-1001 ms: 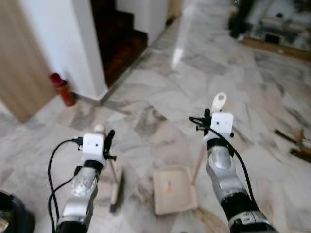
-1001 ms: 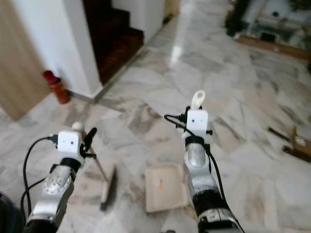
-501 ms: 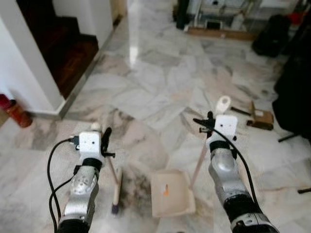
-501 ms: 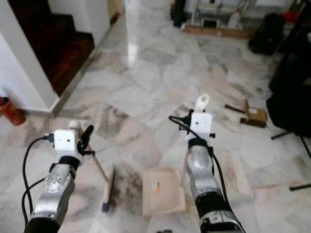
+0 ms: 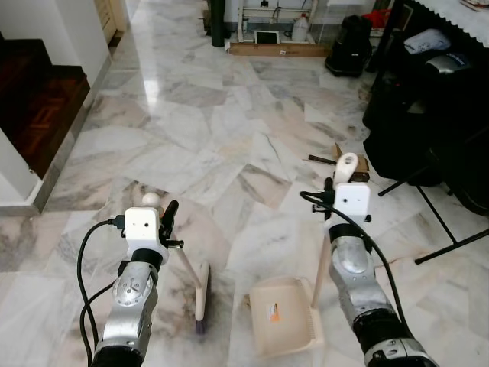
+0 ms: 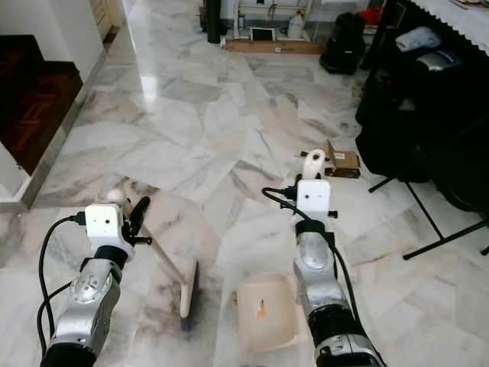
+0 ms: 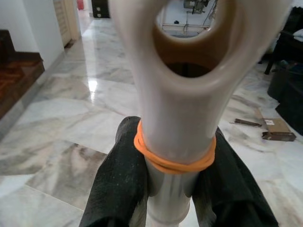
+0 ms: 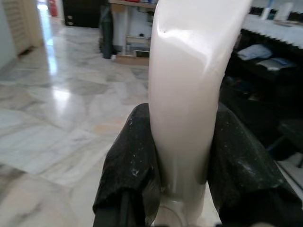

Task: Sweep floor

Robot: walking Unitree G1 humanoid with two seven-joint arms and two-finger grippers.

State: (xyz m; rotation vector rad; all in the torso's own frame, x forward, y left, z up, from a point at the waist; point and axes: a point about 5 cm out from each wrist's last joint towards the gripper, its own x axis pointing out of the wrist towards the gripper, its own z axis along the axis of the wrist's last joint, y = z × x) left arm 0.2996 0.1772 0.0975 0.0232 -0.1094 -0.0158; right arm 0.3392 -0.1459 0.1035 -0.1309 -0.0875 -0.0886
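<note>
My left gripper (image 5: 163, 210) is shut on the cream handle (image 7: 177, 71) of a small broom, just under an orange rubber band (image 7: 173, 160). The broom's brush head (image 5: 202, 294) rests on the marble floor ahead of my left arm. My right gripper (image 5: 333, 188) is shut on the upright pale handle (image 8: 184, 85) of a beige dustpan. The dustpan's tray (image 5: 283, 325) lies flat on the floor, just right of the brush head. In each wrist view, black fingers (image 7: 118, 189) (image 8: 128, 175) squeeze the handle from both sides.
Dark wooden stairs (image 5: 34, 103) and a white wall corner (image 5: 11, 172) are on the left. Black bags and a stand (image 5: 428, 107) crowd the right. A cardboard piece (image 5: 348, 157) lies on the floor ahead. A low shelf (image 5: 275, 42) stands at the far end.
The camera has swung to the right: the stairs slid left, the red bottle left the picture, and the black bags came in. Both grippers keep their hold on broom and dustpan.
</note>
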